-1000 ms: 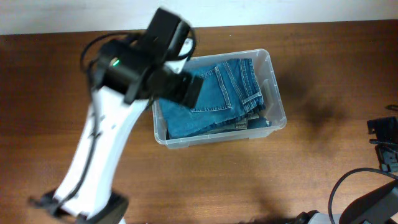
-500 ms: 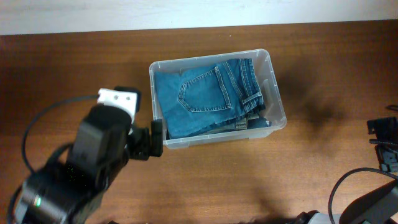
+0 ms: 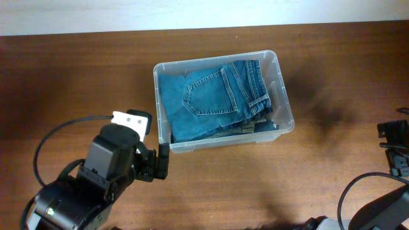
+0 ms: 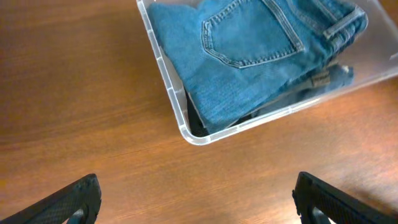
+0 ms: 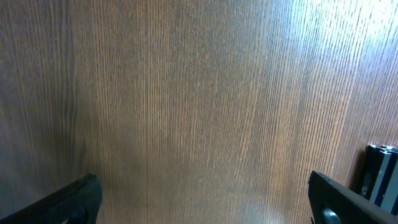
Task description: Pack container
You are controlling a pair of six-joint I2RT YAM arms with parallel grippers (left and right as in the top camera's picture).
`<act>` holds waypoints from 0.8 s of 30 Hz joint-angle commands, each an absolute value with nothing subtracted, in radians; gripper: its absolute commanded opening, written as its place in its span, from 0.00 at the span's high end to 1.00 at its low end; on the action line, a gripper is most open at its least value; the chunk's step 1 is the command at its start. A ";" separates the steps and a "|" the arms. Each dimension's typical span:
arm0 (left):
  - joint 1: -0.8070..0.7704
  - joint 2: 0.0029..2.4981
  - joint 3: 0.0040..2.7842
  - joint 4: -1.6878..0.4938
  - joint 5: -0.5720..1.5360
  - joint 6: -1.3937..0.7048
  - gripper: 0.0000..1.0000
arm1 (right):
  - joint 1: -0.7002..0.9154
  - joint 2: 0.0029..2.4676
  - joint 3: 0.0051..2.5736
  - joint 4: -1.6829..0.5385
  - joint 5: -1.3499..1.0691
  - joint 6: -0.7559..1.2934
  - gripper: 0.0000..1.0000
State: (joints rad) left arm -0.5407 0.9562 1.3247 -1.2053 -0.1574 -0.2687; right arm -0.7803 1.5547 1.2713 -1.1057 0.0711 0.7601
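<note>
- The container [image 3: 282, 102] sits mid-rear on the worktop [image 3: 332, 57], with folded jeans [image 3: 211, 96] filling it.
- The left pincer [image 4: 198, 199] hangs wide and empty just beside its near-left corner.
- The right pincer [image 5: 205, 199] gapes wide over bare wood, well apart.
- Packing looks done; any move should steer clear of the rim so the container isn't nudged.

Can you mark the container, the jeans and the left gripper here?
container [image 3: 281, 96]: overhead view, on its bare right wall.
jeans [image 3: 208, 96]: overhead view, on the back pocket.
left gripper [image 4: 198, 199]: left wrist view, midway between its open fingertips.
</note>
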 commanded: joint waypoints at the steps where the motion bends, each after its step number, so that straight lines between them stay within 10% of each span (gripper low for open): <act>1: -0.540 0.967 1.309 -1.205 -0.145 -0.158 0.01 | -0.786 1.545 1.269 -1.106 0.084 0.768 0.02; 11: -0.535 0.928 1.226 -1.083 -0.133 -0.003 0.01 | -0.786 1.545 1.269 -1.106 0.084 0.768 0.02; 24: -0.273 0.579 0.588 -0.337 -0.057 0.002 0.01 | -0.786 1.545 1.269 -1.106 0.084 0.768 0.02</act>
State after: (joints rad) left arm -0.3328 0.6628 0.7082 -0.4404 -0.1032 -0.0185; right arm -0.7803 1.5547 1.2713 -1.1053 0.0711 0.7605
